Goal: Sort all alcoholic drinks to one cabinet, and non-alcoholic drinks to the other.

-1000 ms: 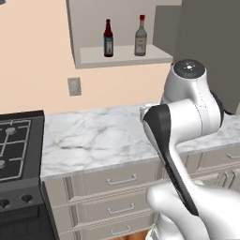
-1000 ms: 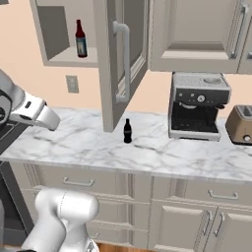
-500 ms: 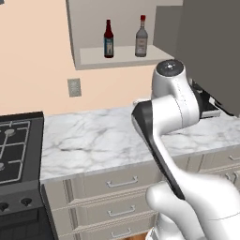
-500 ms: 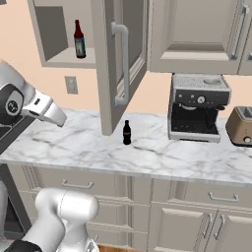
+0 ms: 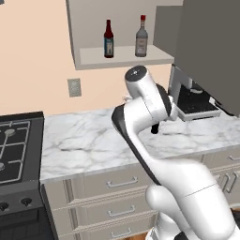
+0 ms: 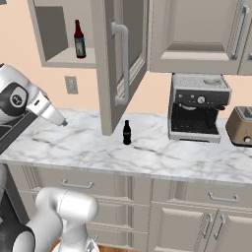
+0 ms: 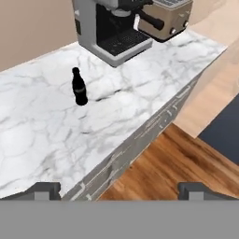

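While wide open, tool [image 7: 119, 189] above counter [image 7: 42, 140].

Peach walls [image 5: 33, 51] carry 1 grey outlet [image 5: 74, 87]. A white marble counter [image 6: 162, 157] tops beige drawers [image 6: 78, 184], beside a black stove [image 5: 16, 150], over wood flooring [image 7: 168, 168].

Two tall bottles [image 5: 125, 38] upright on cabinet shelf [image 5: 123, 56]
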Controlling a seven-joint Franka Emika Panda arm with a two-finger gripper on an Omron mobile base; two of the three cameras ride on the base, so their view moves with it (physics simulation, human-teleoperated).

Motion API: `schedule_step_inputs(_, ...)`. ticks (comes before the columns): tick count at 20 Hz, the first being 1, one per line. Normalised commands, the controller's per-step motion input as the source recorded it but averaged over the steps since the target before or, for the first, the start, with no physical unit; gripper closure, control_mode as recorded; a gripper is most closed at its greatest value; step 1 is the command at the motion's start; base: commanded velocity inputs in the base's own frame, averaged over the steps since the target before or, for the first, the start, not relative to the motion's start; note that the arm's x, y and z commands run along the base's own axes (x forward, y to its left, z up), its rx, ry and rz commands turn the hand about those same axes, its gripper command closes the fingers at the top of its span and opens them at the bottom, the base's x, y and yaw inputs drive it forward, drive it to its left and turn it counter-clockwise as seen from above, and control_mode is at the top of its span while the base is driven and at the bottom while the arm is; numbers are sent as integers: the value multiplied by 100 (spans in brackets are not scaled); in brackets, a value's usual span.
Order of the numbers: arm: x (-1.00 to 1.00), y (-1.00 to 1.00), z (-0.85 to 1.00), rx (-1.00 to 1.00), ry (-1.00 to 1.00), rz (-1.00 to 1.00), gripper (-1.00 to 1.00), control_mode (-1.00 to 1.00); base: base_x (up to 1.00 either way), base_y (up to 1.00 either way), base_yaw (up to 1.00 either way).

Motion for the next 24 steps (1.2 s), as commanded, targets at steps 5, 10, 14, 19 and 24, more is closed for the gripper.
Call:
schedule_step_inputs(5, 65, -5, -16, -6, -18, -21, -100, -100, 0, 0, 0)
schedule_step_inputs(10, 44, -20, -36, -8, -14, -12, -100, -100, 0, 0, 0)
schedule_step_inputs(14, 16, -36, -32, -9, -11, -5, -100, -100, 0, 0, 0)
schedule_step_inputs(19, 19, -32, -12, -7, -8, -4, -100, -100, 0, 0, 0)
schedule_step_inputs(24, 40, -21, -2, -2, 0, -4, -100, -100, 0, 0, 0)
